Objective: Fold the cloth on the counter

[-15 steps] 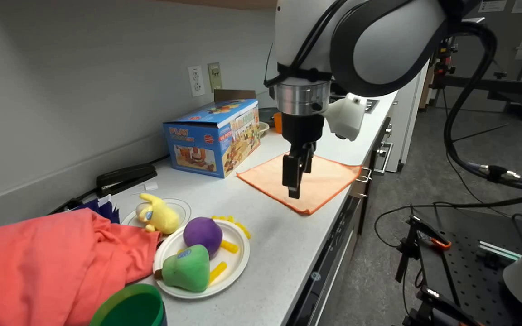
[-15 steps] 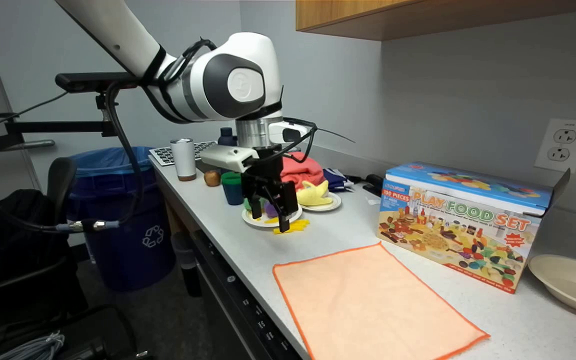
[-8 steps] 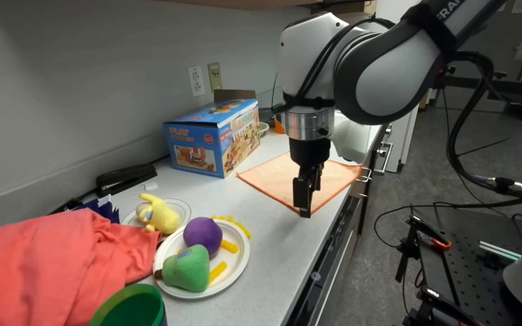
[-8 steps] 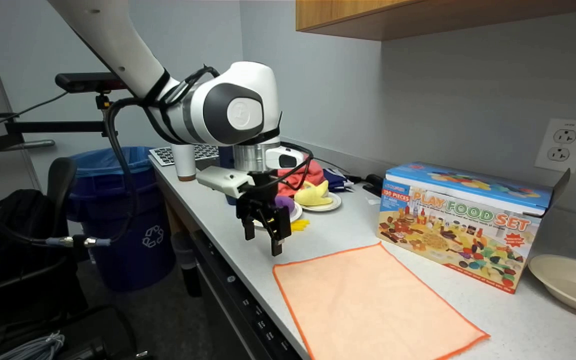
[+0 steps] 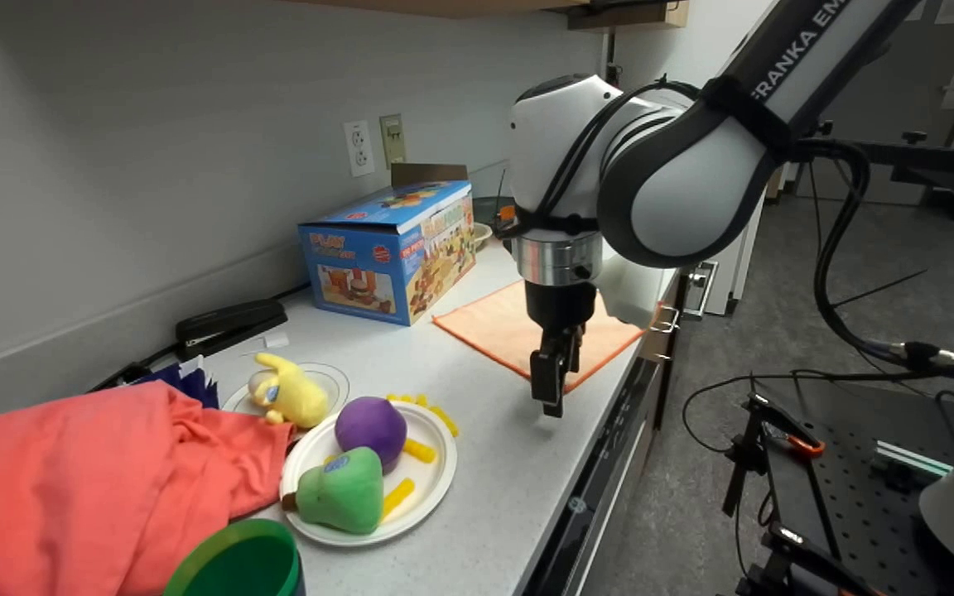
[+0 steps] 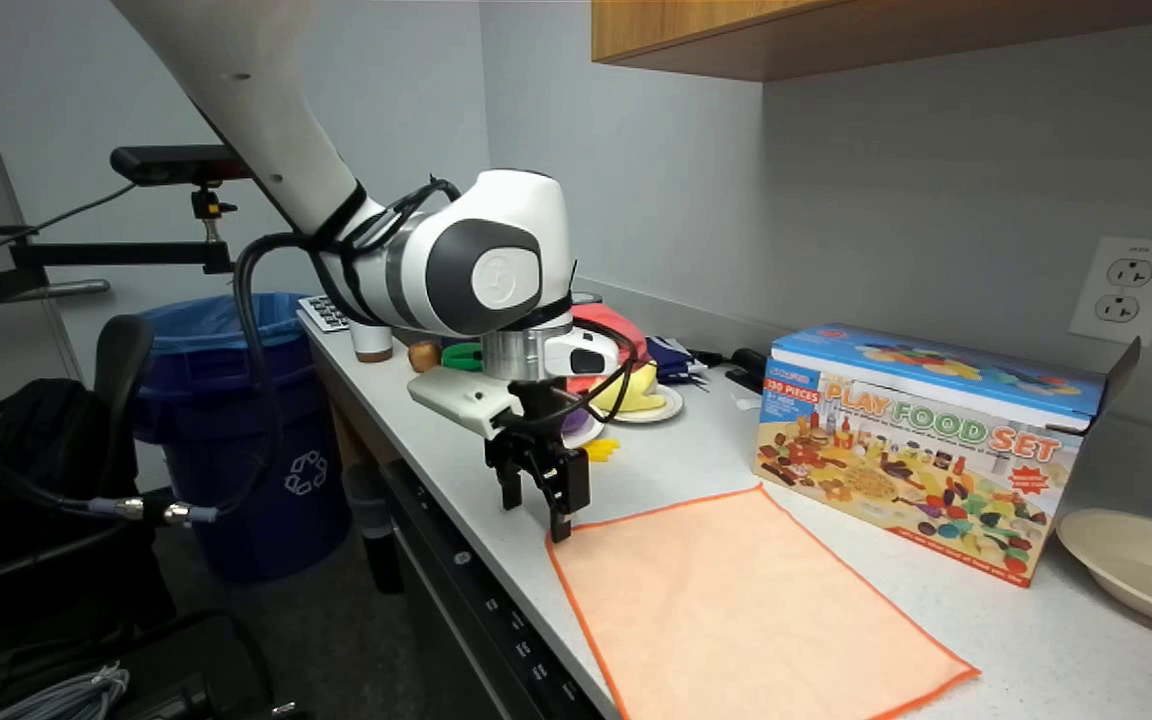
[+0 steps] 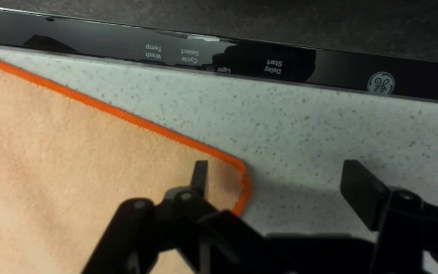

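Peach with an orange hem, the cloth [image 6: 746, 610] lies flat on the worktop [image 6: 681, 457]. Spread wide, the fingers [image 7: 361, 194] straddle one ungripped corner of the cloth. Just beside the cloth stands a blue box [image 6: 896, 465]; well apart from the cloth, a white plate [image 5: 431, 490] carries a green toy [image 5: 340, 494].

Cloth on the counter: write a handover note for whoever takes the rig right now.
Fingers open, pointing down: one over the cloth, the other past its edge; a corner shows between them. Nothing gripped; contact, if any, can't be told.
The cloth lies spread on the counter, near the toy food box.
Done: fingers lined up at a corner. No fold made.
Left: probably close on that corner, lift it across, release, check the fold.
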Action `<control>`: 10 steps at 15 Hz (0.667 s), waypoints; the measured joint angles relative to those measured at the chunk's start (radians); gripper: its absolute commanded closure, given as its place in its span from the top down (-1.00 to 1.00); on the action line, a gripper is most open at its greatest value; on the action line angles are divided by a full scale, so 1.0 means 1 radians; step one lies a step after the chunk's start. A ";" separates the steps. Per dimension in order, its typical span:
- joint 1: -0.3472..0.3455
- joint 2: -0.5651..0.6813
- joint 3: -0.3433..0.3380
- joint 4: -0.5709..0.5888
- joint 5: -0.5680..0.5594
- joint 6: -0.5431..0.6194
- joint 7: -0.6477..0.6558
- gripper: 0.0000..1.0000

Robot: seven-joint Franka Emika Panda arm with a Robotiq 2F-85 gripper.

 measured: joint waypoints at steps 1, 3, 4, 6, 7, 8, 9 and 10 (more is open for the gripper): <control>0.000 0.010 -0.004 0.001 0.000 0.006 -0.002 0.23; 0.000 0.027 -0.010 0.003 0.000 0.019 -0.008 -0.08; 0.000 0.033 -0.011 0.006 0.000 0.023 -0.010 -0.27; 0.003 0.034 -0.011 0.012 0.000 0.024 -0.012 -0.57; 0.004 0.034 -0.011 0.015 0.000 0.024 -0.012 -0.72; 0.004 0.034 -0.011 0.018 0.000 0.024 -0.012 -0.88; 0.005 0.034 -0.011 0.021 0.000 0.024 -0.013 -0.98; 0.005 0.034 -0.011 0.022 0.000 0.024 -0.014 -1.00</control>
